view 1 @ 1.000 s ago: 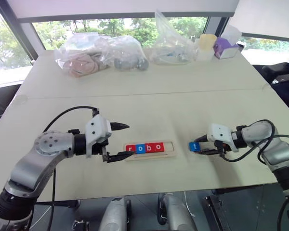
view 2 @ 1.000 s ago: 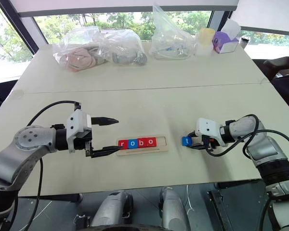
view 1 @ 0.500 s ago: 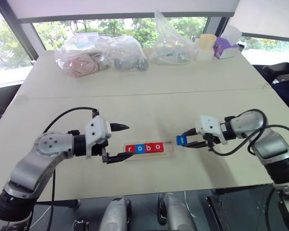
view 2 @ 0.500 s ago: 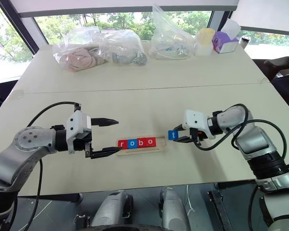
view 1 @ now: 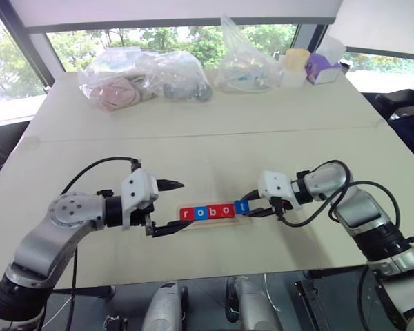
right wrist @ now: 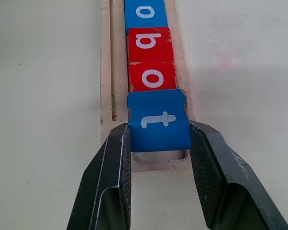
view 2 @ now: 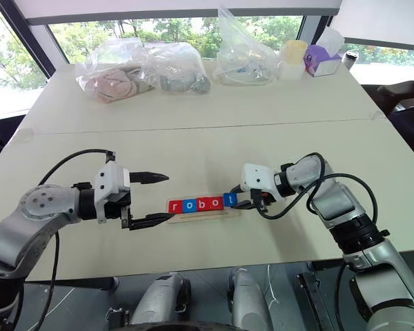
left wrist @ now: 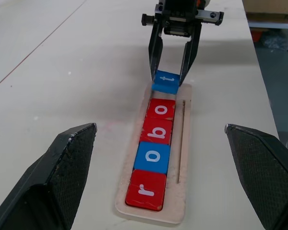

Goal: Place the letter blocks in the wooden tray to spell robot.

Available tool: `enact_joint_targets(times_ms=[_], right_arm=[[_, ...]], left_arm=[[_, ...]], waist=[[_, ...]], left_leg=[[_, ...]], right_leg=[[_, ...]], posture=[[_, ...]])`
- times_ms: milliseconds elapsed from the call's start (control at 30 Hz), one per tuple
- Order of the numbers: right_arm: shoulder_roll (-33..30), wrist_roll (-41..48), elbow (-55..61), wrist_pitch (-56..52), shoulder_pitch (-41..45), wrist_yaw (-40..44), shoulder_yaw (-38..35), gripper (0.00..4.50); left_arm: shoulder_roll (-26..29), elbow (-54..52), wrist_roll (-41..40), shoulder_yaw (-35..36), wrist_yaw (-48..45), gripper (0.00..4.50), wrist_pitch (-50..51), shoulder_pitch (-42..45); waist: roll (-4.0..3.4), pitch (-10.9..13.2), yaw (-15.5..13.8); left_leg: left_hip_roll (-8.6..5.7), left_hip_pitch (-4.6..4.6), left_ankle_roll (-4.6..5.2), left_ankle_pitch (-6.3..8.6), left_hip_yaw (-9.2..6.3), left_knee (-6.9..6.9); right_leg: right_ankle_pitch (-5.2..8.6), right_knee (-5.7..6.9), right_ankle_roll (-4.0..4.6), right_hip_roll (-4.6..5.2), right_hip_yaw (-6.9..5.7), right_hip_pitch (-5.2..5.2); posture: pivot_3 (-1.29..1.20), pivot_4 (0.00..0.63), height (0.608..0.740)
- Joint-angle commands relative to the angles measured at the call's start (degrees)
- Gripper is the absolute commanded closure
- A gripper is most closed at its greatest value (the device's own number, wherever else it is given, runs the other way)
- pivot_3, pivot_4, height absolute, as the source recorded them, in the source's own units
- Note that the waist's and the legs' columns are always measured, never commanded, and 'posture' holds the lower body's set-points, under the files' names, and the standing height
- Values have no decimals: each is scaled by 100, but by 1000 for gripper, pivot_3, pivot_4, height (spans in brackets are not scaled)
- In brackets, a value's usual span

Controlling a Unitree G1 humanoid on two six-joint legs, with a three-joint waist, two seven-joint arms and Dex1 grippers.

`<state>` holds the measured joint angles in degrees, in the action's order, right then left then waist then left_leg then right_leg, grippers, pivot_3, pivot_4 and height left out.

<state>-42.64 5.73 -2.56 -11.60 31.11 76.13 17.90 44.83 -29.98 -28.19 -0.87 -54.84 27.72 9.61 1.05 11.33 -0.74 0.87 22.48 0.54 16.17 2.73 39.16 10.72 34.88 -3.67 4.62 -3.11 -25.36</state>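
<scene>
The wooden tray (view 1: 214, 223) lies near the table's front edge. It holds four letter blocks in a row: red r (view 1: 186, 214), blue o (view 1: 199, 213), red b (view 1: 212, 212), red o (view 1: 226, 210). My right gripper (view 1: 247, 205) is shut on the blue t block (right wrist: 158, 120), one finger on each side. It holds the block slightly tilted over the open end slot of the tray (right wrist: 105, 72), right beside the red o (right wrist: 152, 76). At the tray's left end, my left gripper (view 1: 181, 203) stands wide open with nothing between its fingers (left wrist: 69, 160).
Clear plastic bags (view 1: 141, 79) with soft items lie along the far side of the table, with another bag (view 1: 245, 62), a yellow cup (view 1: 297, 62) and a purple box (view 1: 322, 69) at the far right. The table's front edge runs just below the tray.
My right gripper has carried the blue t block leftward from the bare table to the tray's right end. The left arm has stayed still.
</scene>
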Motion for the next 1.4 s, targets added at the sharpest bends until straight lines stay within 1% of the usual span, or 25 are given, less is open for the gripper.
enact_joint_targets(times_ms=[33,567,633,667,767,800,1067,1167,1267,1400], right_arm=[[29,-70,-30,125,113,5,2,3371],[72,-146,-94,150,95,41,26,3371],[82,-153,-105,156,98,30,28,2304],[86,-155,-111,157,100,28,28,1911],[117,-196,-157,214,123,-13,23,279],[121,-200,-144,207,132,-15,19,58],[85,-65,-27,-42,245,-152,-218,58],[-1,68,160,-344,194,-220,-432,58],[-186,246,524,-726,-44,-333,-731,58],[-510,739,1379,-1576,-646,-583,-1366,58]], left_arm=[[31,-238,-46,148,23,0,-94,1],[34,-264,-52,147,38,0,-82,7],[38,-269,-51,148,38,0,-80,7],[39,-271,-50,147,39,0,-79,12],[30,-265,-53,131,52,0,-58,49],[32,-268,-57,135,52,0,-55,51],[25,-269,-59,128,62,0,-43,56],[25,-272,-78,146,62,0,-32,19],[63,-318,-99,198,68,0,7,-87],[194,-410,-158,377,78,0,135,-292]], waist=[[0,0,4],[0,0,5],[0,0,5],[0,0,5],[0,0,6],[0,0,6],[0,0,3],[0,0,4],[0,0,-2],[0,0,-6]], left_leg=[[0,0,0,0,0,0],[1,0,0,0,-1,0],[1,0,0,0,0,0],[1,0,0,0,0,0],[1,0,0,0,-1,0],[1,0,0,0,-1,0],[1,0,0,0,-1,0],[1,0,0,0,-1,-1],[1,1,0,0,-1,-1],[1,4,-1,1,-3,-4]], right_leg=[[0,0,0,1,0,0],[1,1,-2,-2,-1,-1],[1,1,-2,-2,-1,-1],[1,1,-2,-2,-1,-1],[1,1,-2,-2,-1,-1],[1,1,-2,-2,-1,-1],[1,1,-2,-2,-1,-1],[2,0,-2,-1,-1,-2],[1,0,-1,0,-1,-2],[1,-2,0,4,-1,-4]], posture=[[0,150,740],[0,150,740],[0,150,740],[0,150,740],[0,150,740],[0,150,740],[0,150,740],[0,150,740],[0,150,740],[0,150,740]])
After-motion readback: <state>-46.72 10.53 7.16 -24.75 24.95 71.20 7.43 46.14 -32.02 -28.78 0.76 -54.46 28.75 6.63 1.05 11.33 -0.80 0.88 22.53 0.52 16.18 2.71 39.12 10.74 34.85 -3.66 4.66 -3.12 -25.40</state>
